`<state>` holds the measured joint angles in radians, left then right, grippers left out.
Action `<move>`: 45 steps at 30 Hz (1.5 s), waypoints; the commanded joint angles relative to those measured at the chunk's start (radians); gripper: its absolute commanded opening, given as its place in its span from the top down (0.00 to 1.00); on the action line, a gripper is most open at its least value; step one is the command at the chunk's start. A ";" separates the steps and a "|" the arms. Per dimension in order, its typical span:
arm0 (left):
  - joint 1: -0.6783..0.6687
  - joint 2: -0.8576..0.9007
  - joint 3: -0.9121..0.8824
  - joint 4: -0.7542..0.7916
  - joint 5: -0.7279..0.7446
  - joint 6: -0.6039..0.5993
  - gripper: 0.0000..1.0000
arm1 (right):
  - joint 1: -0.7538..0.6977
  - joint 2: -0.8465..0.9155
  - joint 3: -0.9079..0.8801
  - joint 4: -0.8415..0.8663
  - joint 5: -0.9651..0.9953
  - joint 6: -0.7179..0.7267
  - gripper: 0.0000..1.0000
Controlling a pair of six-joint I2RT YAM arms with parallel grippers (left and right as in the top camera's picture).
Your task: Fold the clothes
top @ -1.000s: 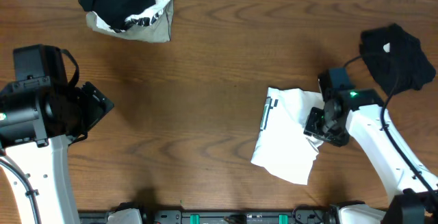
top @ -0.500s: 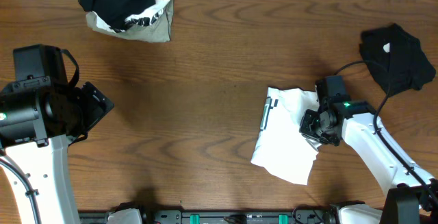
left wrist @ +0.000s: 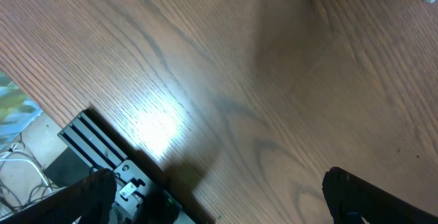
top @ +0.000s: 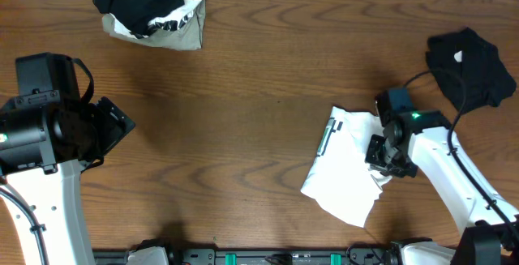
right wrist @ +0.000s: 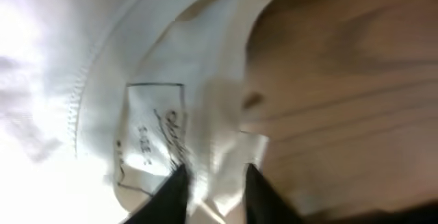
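Observation:
A crumpled white T-shirt (top: pixel 340 168) with a small dark striped mark lies on the wooden table (top: pixel 243 95), right of centre. My right gripper (top: pixel 381 158) sits at the shirt's right edge. In the right wrist view its two dark fingers (right wrist: pixel 179 186) stand close together with a fold of the white T-shirt (right wrist: pixel 123 66) between them, beside the neck label (right wrist: pixel 154 135). My left gripper (top: pixel 122 125) hangs over bare wood at the far left. In the left wrist view it (left wrist: pixel 215 193) is wide open with nothing in it.
A black garment (top: pixel 470 66) lies at the back right, under the right arm's cable. A pile of black, printed white and olive-grey clothes (top: pixel 150 10) sits at the back left. The table's front edge and a black rail (left wrist: pixel 102 148) show below the left gripper.
The right gripper reached left onto the shirt, then drew back to the right. The white T-shirt slid a little to the right with it. The left arm has not moved.

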<state>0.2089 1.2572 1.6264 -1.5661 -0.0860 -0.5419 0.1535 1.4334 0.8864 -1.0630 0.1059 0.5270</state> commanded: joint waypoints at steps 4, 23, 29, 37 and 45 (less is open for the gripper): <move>0.006 0.005 -0.006 -0.004 -0.015 0.014 0.02 | -0.005 0.007 0.034 -0.068 0.060 -0.024 0.65; 0.006 0.006 -0.006 0.013 0.100 0.100 0.02 | 0.001 0.007 0.102 0.024 -0.198 -0.099 0.99; 0.006 0.005 -0.006 0.019 0.105 0.100 0.02 | 0.028 0.063 0.095 0.048 -0.208 -0.072 0.98; 0.006 0.005 -0.006 0.008 0.105 0.101 0.02 | 0.042 0.205 0.088 0.142 -0.220 -0.059 0.98; 0.006 0.005 -0.006 0.009 0.105 0.101 0.02 | 0.129 0.366 0.088 0.311 -0.371 -0.050 0.98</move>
<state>0.2089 1.2572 1.6264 -1.5520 0.0196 -0.4622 0.2317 1.7306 0.9756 -0.8059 -0.1516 0.4644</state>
